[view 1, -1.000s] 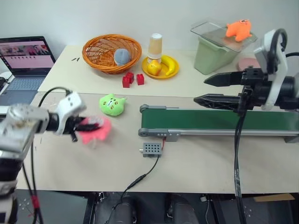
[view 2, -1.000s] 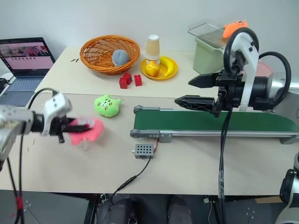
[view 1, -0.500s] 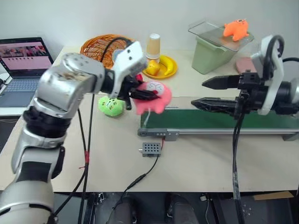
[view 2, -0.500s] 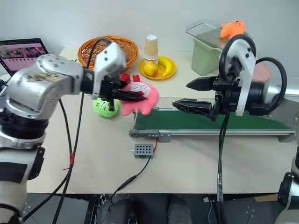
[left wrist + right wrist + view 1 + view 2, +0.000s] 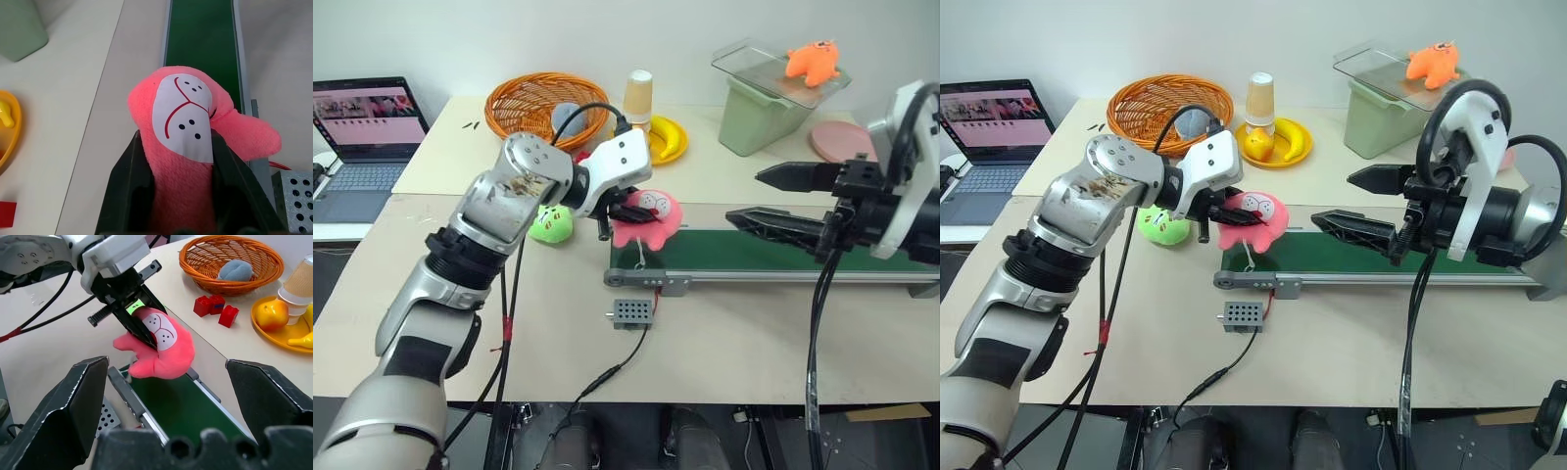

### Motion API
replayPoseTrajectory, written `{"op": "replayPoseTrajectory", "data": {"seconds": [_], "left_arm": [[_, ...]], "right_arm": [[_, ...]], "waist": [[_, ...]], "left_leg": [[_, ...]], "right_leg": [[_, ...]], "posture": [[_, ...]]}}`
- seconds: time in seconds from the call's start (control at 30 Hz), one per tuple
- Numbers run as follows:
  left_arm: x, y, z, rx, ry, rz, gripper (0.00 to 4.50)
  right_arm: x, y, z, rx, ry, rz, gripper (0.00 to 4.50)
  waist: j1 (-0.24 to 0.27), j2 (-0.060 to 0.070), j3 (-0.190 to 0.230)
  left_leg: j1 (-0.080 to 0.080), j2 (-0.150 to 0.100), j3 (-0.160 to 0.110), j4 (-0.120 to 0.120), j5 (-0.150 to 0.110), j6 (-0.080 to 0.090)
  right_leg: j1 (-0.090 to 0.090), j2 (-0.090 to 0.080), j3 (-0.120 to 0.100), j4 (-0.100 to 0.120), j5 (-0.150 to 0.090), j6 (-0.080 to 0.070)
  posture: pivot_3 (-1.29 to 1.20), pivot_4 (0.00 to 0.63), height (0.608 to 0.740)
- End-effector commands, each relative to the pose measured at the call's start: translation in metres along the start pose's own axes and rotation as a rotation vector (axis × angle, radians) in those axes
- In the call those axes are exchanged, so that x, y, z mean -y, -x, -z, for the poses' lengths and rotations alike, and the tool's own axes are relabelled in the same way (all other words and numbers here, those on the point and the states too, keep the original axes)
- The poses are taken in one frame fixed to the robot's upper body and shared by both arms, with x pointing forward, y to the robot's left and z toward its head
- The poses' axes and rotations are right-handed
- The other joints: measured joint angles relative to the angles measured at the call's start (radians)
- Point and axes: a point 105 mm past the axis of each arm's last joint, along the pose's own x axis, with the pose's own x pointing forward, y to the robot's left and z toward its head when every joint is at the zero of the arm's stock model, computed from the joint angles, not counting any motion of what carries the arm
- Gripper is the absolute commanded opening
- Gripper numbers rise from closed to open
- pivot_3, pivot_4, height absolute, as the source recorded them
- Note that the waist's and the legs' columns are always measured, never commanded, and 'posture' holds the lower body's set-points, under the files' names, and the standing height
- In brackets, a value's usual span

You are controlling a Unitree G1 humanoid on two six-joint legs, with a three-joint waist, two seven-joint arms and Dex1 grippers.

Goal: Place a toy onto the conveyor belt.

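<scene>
Left gripper (image 5: 628, 209) clamped tight on a soft pink plush toy with a white face patch (image 5: 646, 217), one black finger (image 5: 129, 188) pressed against each side of it; toy held in the air at the left end of the long dark-green conveyor belt in its grey metal frame (image 5: 773, 257), its lower edge just above the belt's end roller. Belt runs along the middle of the pale wooden table (image 5: 724, 343), toward the right edge; a red wire drops from the frame to a small grey perforated control box (image 5: 630, 312) nearer the front edge. Right gripper (image 5: 754, 197) hangs over the middle of the belt with its two black fingers spread wide, nothing between them, tips aimed at the toy. Green plush toy (image 5: 548, 224) lies on the table just left of the belt's end. Toward the back edge: orange wicker basket (image 5: 540, 104), yellow plate with fruit (image 5: 666, 140), pale green bin with an orange plush on its clear lid (image 5: 764, 116).
</scene>
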Motion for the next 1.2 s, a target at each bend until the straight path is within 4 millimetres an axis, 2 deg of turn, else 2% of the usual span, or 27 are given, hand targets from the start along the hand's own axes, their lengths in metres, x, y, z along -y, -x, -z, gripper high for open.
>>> {"op": "replayPoseTrajectory", "data": {"seconds": [0.03, 0.27, 0.37, 0.43, 0.53, 0.6, 0.87, 1.03, 1.2], "left_arm": [[-0.001, -0.002, -0.001, 0.0, -0.049, -0.017, 1.17], [0.008, -0.004, 0.017, -0.021, -0.03, -0.004, 1.17], [0.008, 0.0, 0.024, -0.034, -0.005, -0.009, 1.96], [0.007, 0.002, 0.026, -0.039, 0.001, -0.015, 2.72], [0.004, 0.006, 0.02, -0.003, 0.045, -0.036, 3.86], [0.001, 0.009, 0.016, 0.014, 0.056, -0.053, 4.46], [-0.015, 0.018, 0.012, 0.029, 0.058, -0.15, 4.46], [-0.023, 0.029, -0.003, 0.075, 0.086, -0.175, 4.46], [-0.048, 0.06, -0.009, 0.092, 0.117, -0.299, 4.46]], "right_arm": [[-0.001, 0.009, -0.011, 0.028, 0.038, 0.033, 4.5], [-0.001, 0.01, -0.011, 0.021, 0.032, 0.041, 4.5], [-0.001, 0.009, -0.011, 0.019, 0.03, 0.039, 4.5], [0.0, 0.009, -0.011, 0.019, 0.03, 0.037, 4.5], [0.0, 0.007, -0.011, 0.02, 0.029, 0.029, 4.5], [0.001, 0.006, -0.011, 0.024, 0.029, 0.023, 4.5], [0.002, 0.002, -0.013, 0.032, 0.032, 0.009, 4.5], [0.002, 0.001, -0.013, 0.034, 0.035, 0.001, 4.5], [0.001, -0.001, -0.013, 0.036, 0.039, -0.02, 4.5]], "waist": [[-0.001, 0.0, 0.0], [-0.001, 0.0, 0.0], [-0.001, 0.0, 0.0], [-0.001, 0.0, 0.0], [-0.001, 0.0, 0.0], [-0.002, 0.0, 0.0], [-0.001, 0.0, 0.0], [-0.001, 0.0, 0.0], [-0.003, 0.0, 0.0]], "left_leg": [[0.0, 0.0, 0.0, 0.0, 0.0, 0.0], [0.0, 0.001, 0.0, 0.0, 0.0, 0.001], [0.0, 0.001, 0.0, 0.0, -0.001, 0.001], [0.0, 0.001, 0.0, 0.0, -0.001, 0.001], [0.0, 0.001, 0.0, 0.0, -0.001, 0.001], [0.0, 0.001, 0.0, 0.001, -0.001, 0.001], [0.0, 0.001, 0.0, 0.001, -0.001, 0.001], [0.0, 0.001, 0.0, 0.001, -0.001, 0.001], [0.0, 0.001, 0.0, 0.001, -0.001, 0.002]], "right_leg": [[0.0, 0.0, 0.0, 0.0, 0.0, 0.0], [0.0, 0.0, 0.001, 0.0, 0.0, 0.0], [0.0, 0.0, 0.001, -0.001, 0.0, 0.0], [0.0, 0.0, 0.001, -0.001, 0.0, 0.0], [0.0, -0.001, 0.001, -0.001, 0.0, 0.0], [0.0, -0.001, 0.001, -0.001, 0.0, 0.0], [0.0, -0.001, 0.001, -0.001, 0.0, 0.0], [0.0, -0.001, 0.001, -0.001, 0.0, 0.0], [0.0, -0.001, 0.001, -0.001, 0.0, 0.0]], "posture": [[0.0, 0.15, 0.734], [0.0, 0.15, 0.734], [0.0, 0.15, 0.734], [0.0, 0.15, 0.734], [0.0, 0.15, 0.734], [0.0, 0.15, 0.734], [0.0, 0.15, 0.734], [0.0, 0.15, 0.734], [0.0, 0.15, 0.734]]}}
